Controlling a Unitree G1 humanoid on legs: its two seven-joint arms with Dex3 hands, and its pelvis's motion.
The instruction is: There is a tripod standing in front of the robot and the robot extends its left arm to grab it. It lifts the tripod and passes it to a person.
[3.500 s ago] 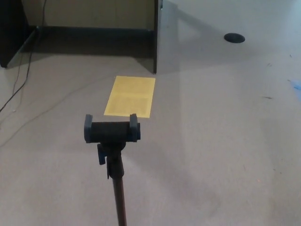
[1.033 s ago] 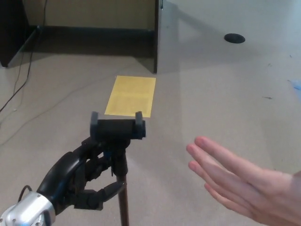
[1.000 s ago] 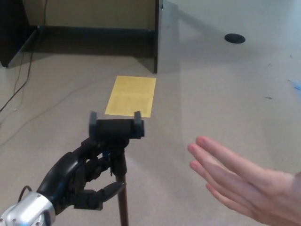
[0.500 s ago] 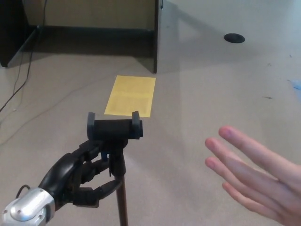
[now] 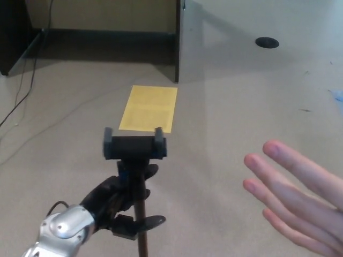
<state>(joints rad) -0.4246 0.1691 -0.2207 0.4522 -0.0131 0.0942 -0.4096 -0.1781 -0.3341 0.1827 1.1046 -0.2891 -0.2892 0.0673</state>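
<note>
At the far left we see a dark cabinet (image 5: 12, 35) in the top corner, and a thin black cable (image 5: 24, 91) running down from it across the grey floor (image 5: 241, 123). Low on the left, our left hand (image 5: 115, 201) comes in on its silver forearm (image 5: 61, 233). Its black fingers (image 5: 147, 222) are open at the pole of the tripod (image 5: 135, 160), just under the clamp head, so the hand is not grasping the tripod.

The tripod stands upright in the lower middle, with its pole running out of the bottom edge; we cannot tell if its feet touch the floor. Beyond it a yellow sheet (image 5: 148, 108) lies flat on the floor. Further back stands a dark panel (image 5: 177, 40), and behind it a light wall.

To the right, a small black disc (image 5: 266, 42) sits on the floor near the top. In the lower right a person's hand (image 5: 300, 198) reaches in, flat and spread, well apart from the tripod. Our right hand is out of sight.
</note>
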